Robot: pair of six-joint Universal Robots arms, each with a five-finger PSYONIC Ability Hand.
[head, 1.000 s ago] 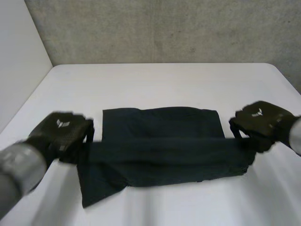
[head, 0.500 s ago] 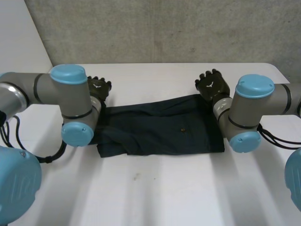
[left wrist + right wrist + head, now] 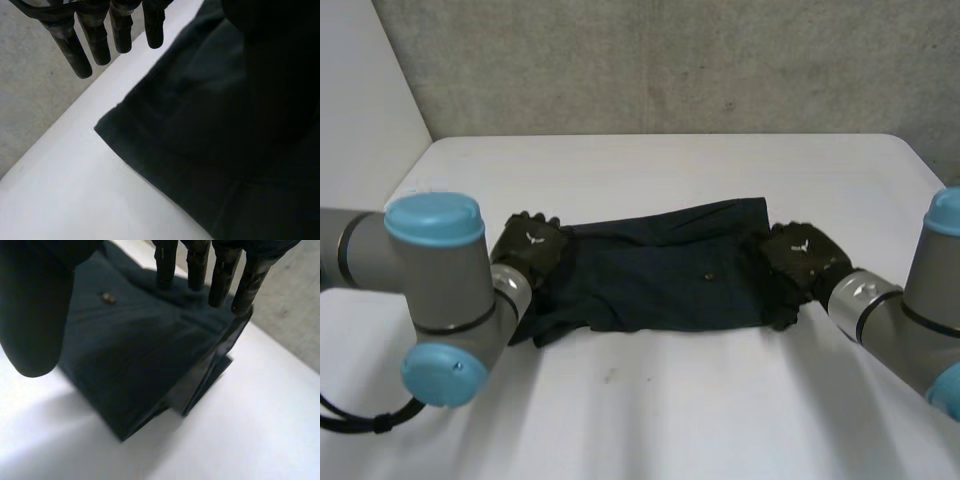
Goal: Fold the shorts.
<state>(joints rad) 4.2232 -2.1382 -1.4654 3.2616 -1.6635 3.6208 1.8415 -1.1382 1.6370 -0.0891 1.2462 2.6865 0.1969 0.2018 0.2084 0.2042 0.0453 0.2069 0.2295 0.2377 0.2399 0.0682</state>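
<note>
The dark navy shorts lie folded into a long band across the middle of the white table, with a small button on top. My left hand rests over the band's left end. In its wrist view the straight fingers reach past the cloth's edge, holding nothing. My right hand sits at the right end. Its fingers are straight above the layered end of the shorts, near the button, and grip nothing.
A grey concrete wall stands behind the table's far edge. My left arm's elbow hangs over the front left of the table. The right arm crosses the front right. White table lies in front of the shorts.
Both hands have let go of the shorts' ends, and their fingers have straightened. The shorts now lie folded on the table. Both arms have drawn back from the far side toward the shorts' ends.
</note>
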